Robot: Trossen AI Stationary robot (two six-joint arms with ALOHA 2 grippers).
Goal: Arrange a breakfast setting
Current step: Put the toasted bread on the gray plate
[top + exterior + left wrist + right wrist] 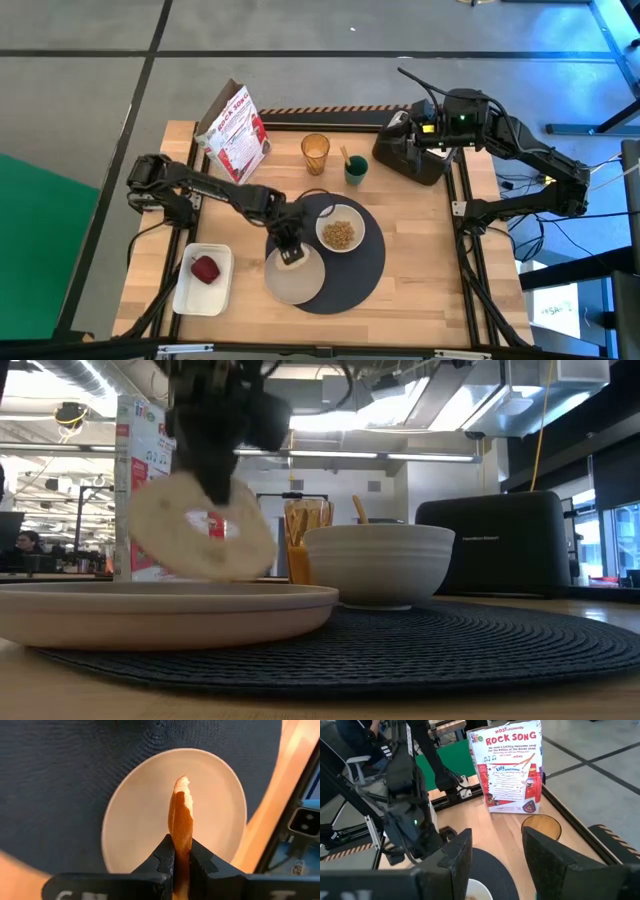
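Note:
A round dark grey mat (372, 272) carries a small white bowl (341, 234) of cereal and a flat white plate (296, 280). My left gripper (290, 252) stands over the plate, shut on a round pale bread slice (200, 530) with a brown crust. An amber tumbler (315, 152) stands at the back, next to a green cup (356, 170) with an orange-handled spoon in it. My right gripper (404, 126) is open and empty above the black toaster (410, 155). My left gripper pinches the slice's two flat faces near its upper edge (181, 851) between its two fingers. The fingers (215, 478) point down from above. The slice stands on edge, tilted, above the plate (145, 815). Whether its lower edge (215, 575) touches the plate, I cannot tell.
A cereal box (232, 130) stands at the back left. A white rectangular tray (203, 280) with a red thing on it lies at the front left. The bowl (380, 560) stands close to the plate's right side. Bare wood shows at the table's front right.

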